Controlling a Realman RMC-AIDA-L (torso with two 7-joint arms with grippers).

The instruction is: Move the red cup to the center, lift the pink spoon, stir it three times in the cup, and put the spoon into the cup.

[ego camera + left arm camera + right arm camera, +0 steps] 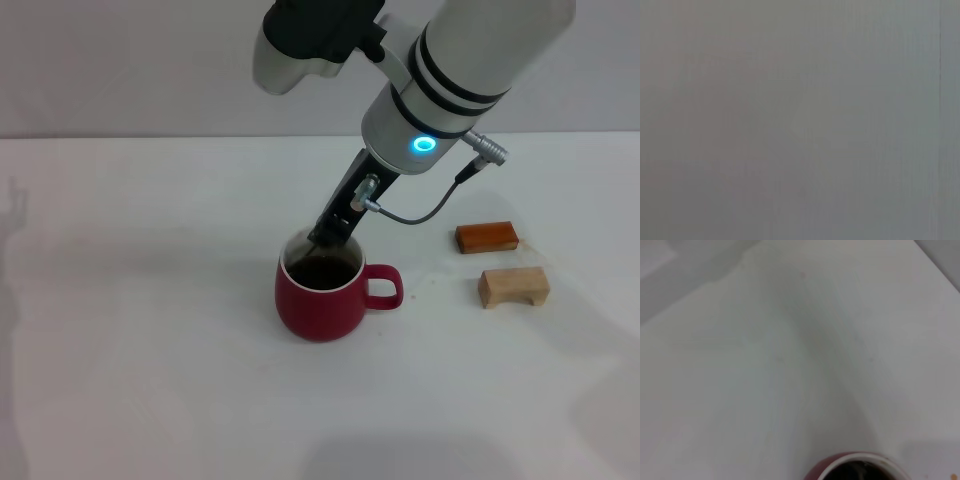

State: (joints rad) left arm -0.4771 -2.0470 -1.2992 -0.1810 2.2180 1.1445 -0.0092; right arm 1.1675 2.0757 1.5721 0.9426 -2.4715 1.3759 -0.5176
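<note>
The red cup point(320, 300) stands on the white table point(120, 330) near the middle, with its handle point(384, 286) pointing to the right and dark liquid inside. My right gripper point(327, 236) reaches down from above and its tip is at the far rim of the cup, over the liquid. The cup's white rim point(855, 461) shows at the edge of the right wrist view. The pink spoon is hidden; I cannot see it in any view. My left gripper is out of view, and the left wrist view shows only a plain grey surface.
Two wooden blocks lie to the right of the cup: a reddish-brown one point(487, 237) and a pale one point(513, 286) in front of it. A grey cable point(415, 215) hangs from my right wrist above the cup's handle.
</note>
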